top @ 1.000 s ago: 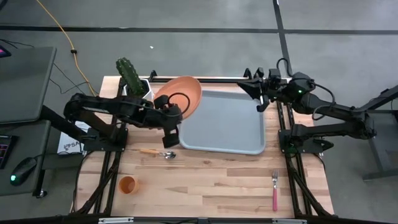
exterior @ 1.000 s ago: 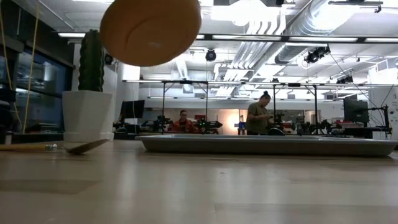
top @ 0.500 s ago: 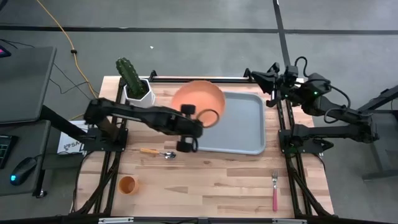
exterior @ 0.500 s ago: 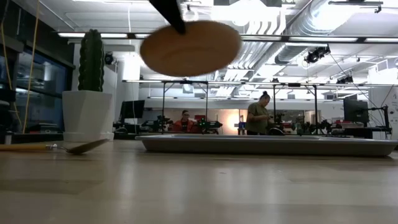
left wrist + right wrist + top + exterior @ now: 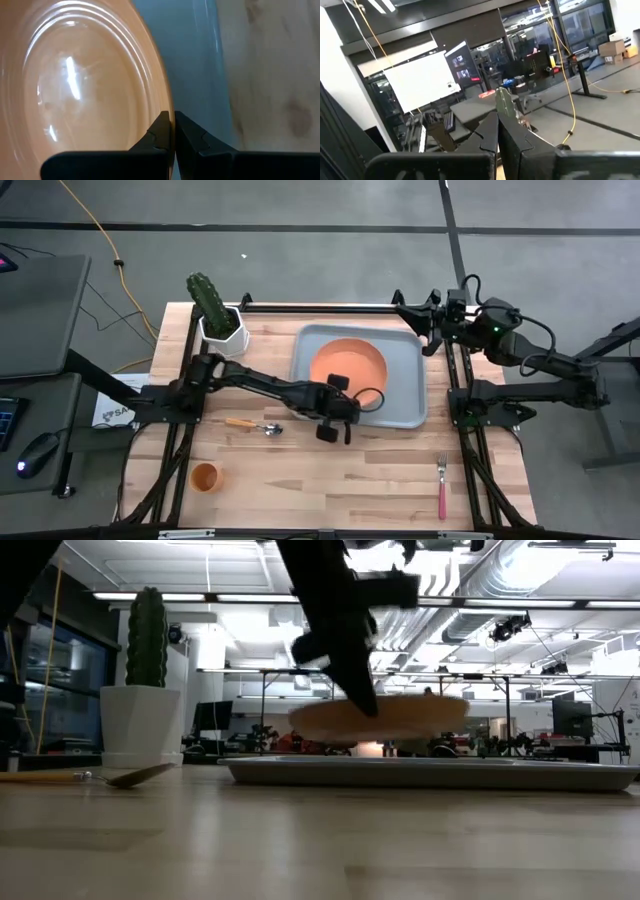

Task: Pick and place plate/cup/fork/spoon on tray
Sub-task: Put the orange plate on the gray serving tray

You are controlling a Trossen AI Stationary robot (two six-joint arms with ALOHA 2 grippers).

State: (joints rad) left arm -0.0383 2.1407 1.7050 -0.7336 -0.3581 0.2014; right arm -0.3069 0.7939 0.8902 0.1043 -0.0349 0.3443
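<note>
The plate [image 5: 348, 366] is over the tray [image 5: 405, 412] now, but it is not yet set down. In the low view it hangs a little above the tray's rim, nearly level, and the left claw [image 5: 352, 402] grips its near edge. In the left wrist view the two dark fingers [image 5: 161, 134] are pressed together on the orange rim, with the grey-blue tray floor showing beside it. So I judge the first item as almost placed: it needs only to be lowered and let go.

The other three things are not started. The spoon [image 5: 257, 426] lies on the bench [image 5: 330, 480] just outside the tray's left front corner. The cup [image 5: 205, 477] stands upright near the front left of the bench, well apart from the tray. The fork [image 5: 441, 488] lies at the front right with its tines pointing toward the tray.

The right claw [image 5: 420, 327] waits beyond the tray's far right corner, raised and pointing away from the work (its wrist view shows only the room); its fingers appear closed on nothing.

The white pot with the cactus [image 5: 214, 313] at the back left is no part of the task. By my count about one quarter is nearly done, and three pick-and-place moves are left.
</note>
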